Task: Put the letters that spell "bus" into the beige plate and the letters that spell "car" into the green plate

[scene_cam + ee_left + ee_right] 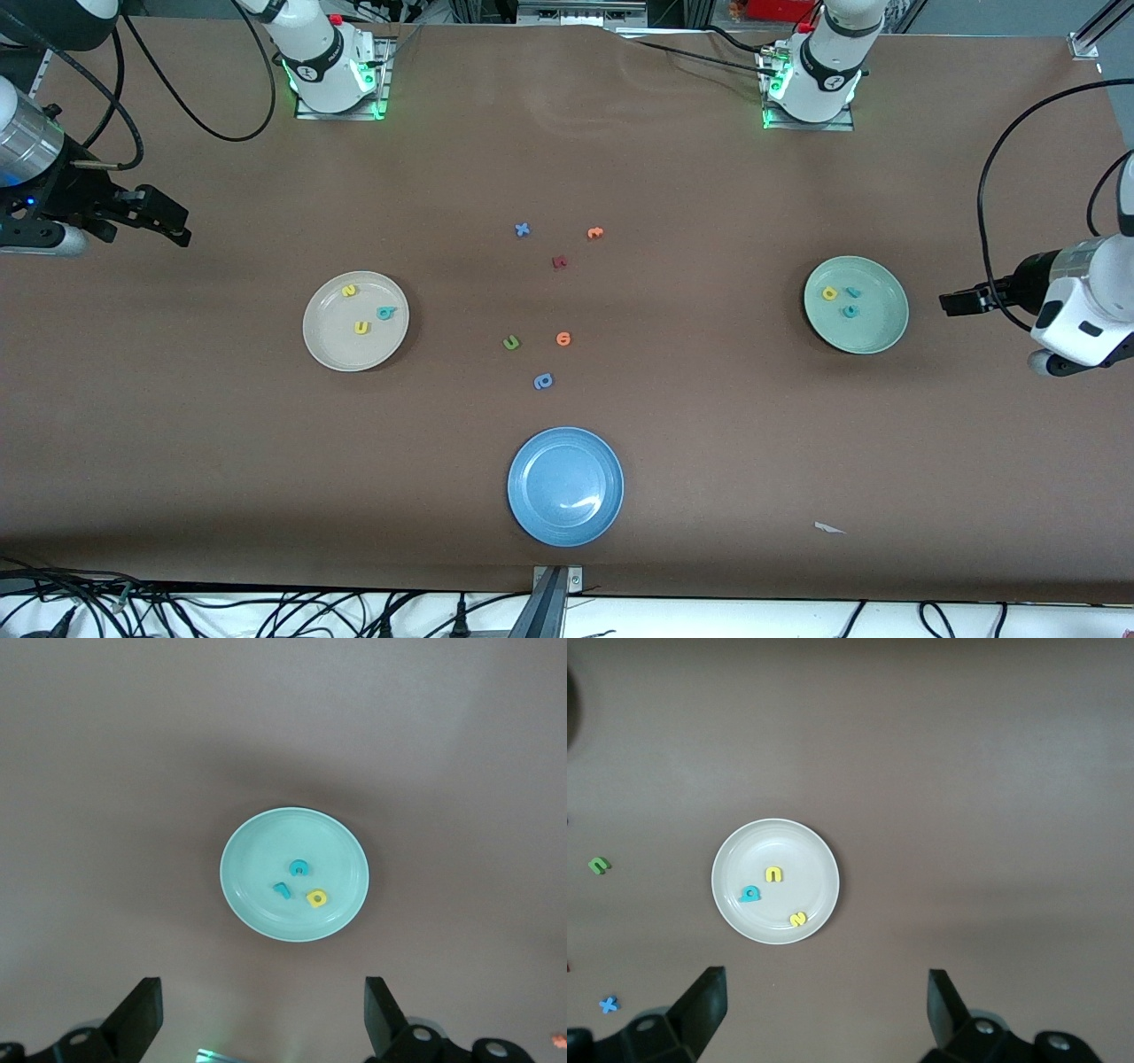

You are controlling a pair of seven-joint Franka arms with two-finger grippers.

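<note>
The beige plate (332, 344) holds a yellow "s" (350, 290), a teal "b" (385, 312) and a yellow "u" (361, 328). The green plate (879, 324) holds a yellow "a" (829, 293), a teal "r" (853, 291) and a teal "c" (850, 311). My left gripper (946, 303) hangs open and empty over bare table, off the green plate (257, 859) toward the left arm's end. My right gripper (177, 229) hangs open and empty over bare table, off the beige plate (753, 850) toward the right arm's end.
Between the plates lie loose letters: a blue "x" (522, 229), an orange one (594, 233), a dark red one (559, 261), a green "u" (511, 342), another orange one (563, 338) and a blue "p" (543, 381). A blue plate (545, 501) sits nearest the camera.
</note>
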